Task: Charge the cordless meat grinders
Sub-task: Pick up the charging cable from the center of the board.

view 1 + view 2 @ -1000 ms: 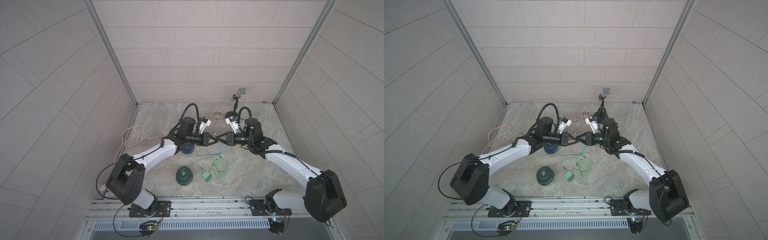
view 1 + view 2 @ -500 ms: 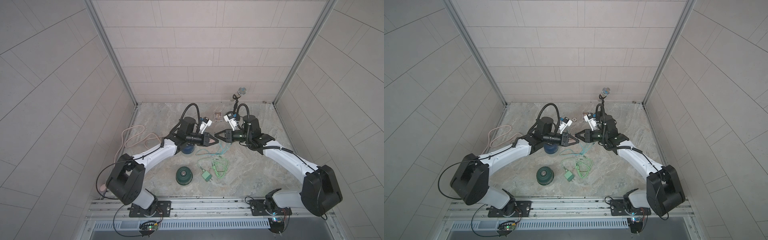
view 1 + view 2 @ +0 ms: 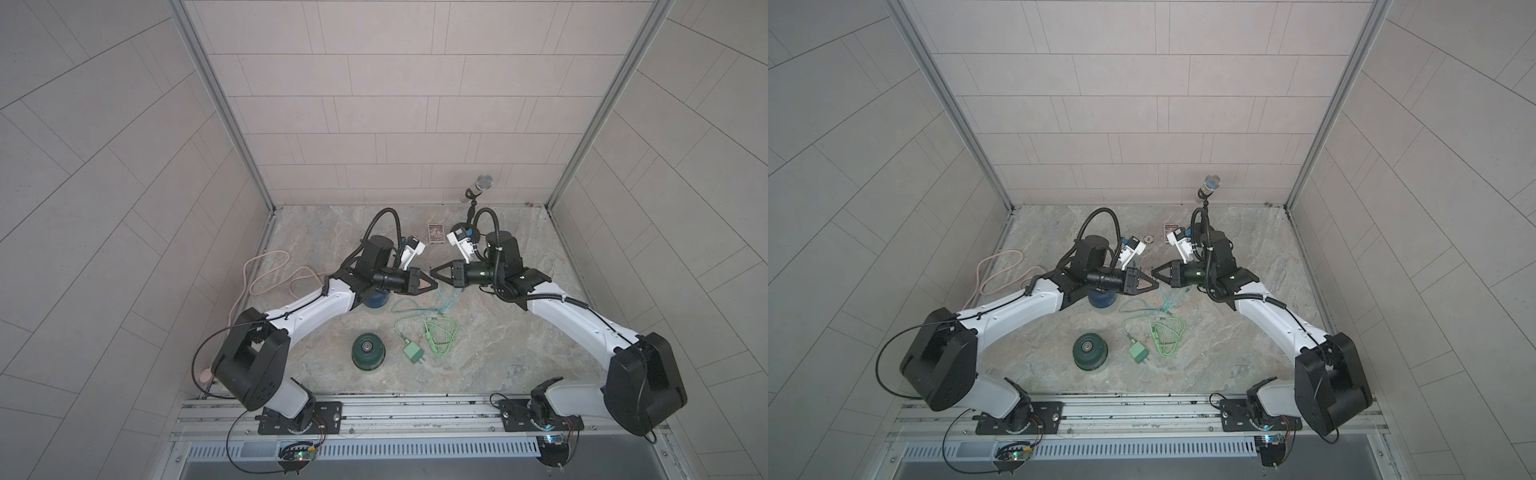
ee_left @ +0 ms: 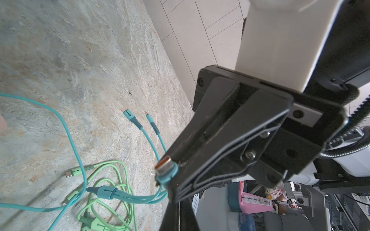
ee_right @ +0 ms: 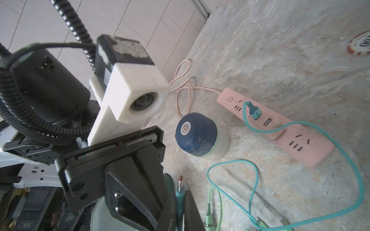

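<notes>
I'm pinching the teal cable's plug (image 4: 163, 167) w/ the right gripper's jaws pressed together on it, left gripper (image 3: 433, 285) shut and empty, prob. for the blue meat grinder (image 5: 197, 135).

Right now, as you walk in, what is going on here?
The right hand is shut on one plug of the teal cable, held above the table. The left hand, shut and empty, faces it, tips close. That cable's other end sits in the pink power strip. The blue grinder and green grinder stand with no cable visibly attached.
</notes>
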`<act>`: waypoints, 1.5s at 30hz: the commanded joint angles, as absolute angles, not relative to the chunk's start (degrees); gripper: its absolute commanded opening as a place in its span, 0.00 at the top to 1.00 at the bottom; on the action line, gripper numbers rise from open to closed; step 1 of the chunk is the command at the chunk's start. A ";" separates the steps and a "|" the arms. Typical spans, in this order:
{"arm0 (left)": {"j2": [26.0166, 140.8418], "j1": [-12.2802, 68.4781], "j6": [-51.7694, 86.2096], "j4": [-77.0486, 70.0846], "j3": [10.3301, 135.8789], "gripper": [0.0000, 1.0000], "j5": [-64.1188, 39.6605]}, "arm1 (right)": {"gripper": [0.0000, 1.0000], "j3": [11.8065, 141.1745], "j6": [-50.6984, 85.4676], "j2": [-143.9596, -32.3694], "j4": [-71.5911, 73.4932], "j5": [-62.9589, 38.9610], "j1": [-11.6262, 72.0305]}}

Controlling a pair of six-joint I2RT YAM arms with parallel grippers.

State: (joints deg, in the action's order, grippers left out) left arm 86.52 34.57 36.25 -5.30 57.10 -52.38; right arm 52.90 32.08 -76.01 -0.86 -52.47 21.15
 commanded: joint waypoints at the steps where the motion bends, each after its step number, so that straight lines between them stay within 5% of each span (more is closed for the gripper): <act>1: 83.54 34.72 33.83 -4.52 59.06 0.98 -52.66 | 0.91 52.12 32.68 -74.56 -1.55 -52.68 21.07; 6: 81.66 33.78 29.81 1.97 60.12 0.78 -53.92 | 0.92 52.40 32.72 -74.09 -0.97 -54.52 20.89; 14: 76.54 27.80 27.18 4.48 59.29 0.68 -56.67 | 0.91 52.11 30.76 -74.00 -1.48 -62.21 20.83; 30: 79.63 27.88 27.21 0.96 59.93 0.68 -66.32 | 0.90 55.50 27.34 -75.52 -7.19 -67.98 23.82; 45: 80.53 28.63 29.44 -2.55 58.05 0.79 -67.97 | 0.90 57.11 27.16 -76.64 -8.21 -68.64 24.58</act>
State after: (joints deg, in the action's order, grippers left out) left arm 80.27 28.27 29.15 0.54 58.78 -65.95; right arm 55.72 28.27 -76.40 -8.43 -67.90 24.12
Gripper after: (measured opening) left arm 0.210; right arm 0.099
